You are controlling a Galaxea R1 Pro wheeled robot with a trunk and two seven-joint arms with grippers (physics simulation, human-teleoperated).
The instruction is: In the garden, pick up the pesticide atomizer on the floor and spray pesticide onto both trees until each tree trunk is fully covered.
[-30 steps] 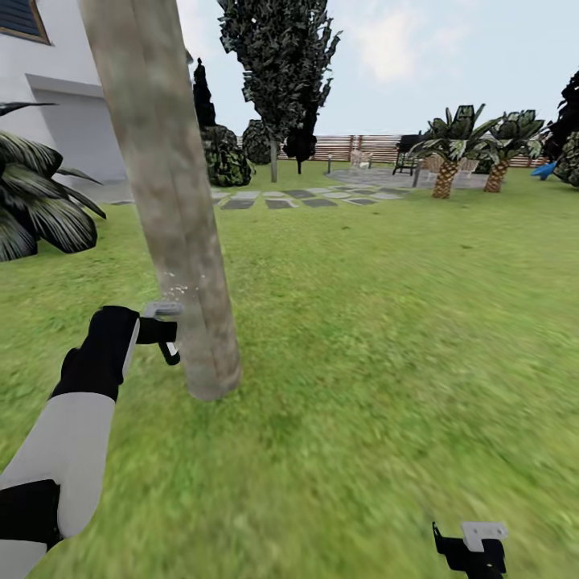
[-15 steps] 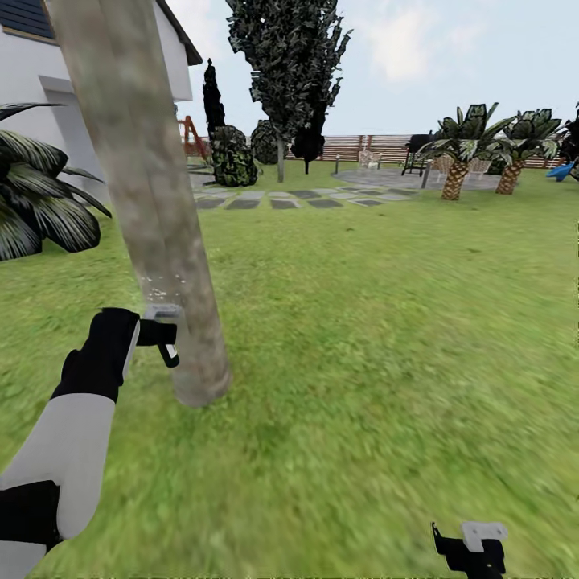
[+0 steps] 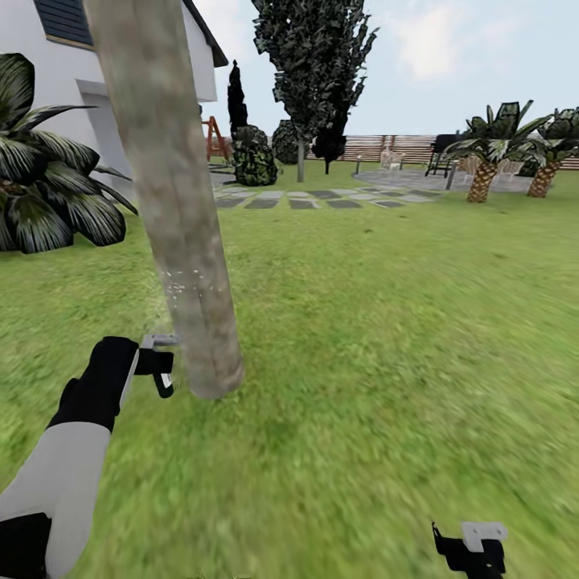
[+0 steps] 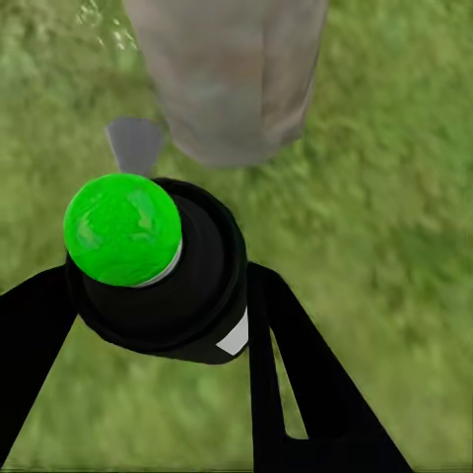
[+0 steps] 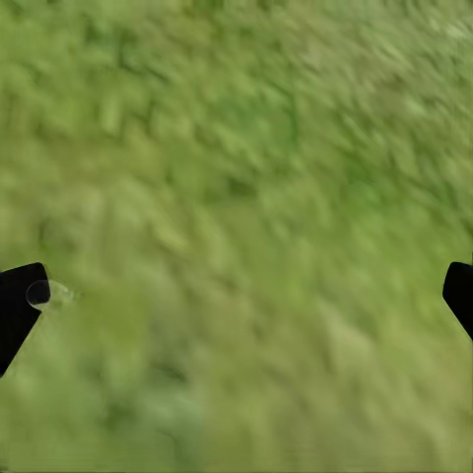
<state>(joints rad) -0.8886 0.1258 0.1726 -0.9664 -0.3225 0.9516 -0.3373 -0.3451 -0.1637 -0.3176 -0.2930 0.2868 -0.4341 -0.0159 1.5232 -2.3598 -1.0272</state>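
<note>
Tree trunk (image 3: 173, 201) rises from the grass (image 3: 362, 322) at near left, a second tree (image 3: 310, 56) standing far behind by the paving stones (image 3: 322, 199). Left gripper (image 3: 165, 366), just beside the trunk's base, grasps the black bottle (image 4: 163, 266) with its green top. Right gripper (image 3: 470, 547) hangs near right, fingers spread apart.

The black, green-topped pesticide atomizer (image 4: 158, 266) is held just beside the base of the leaning, mottled tree trunk (image 3: 173, 201).
</note>
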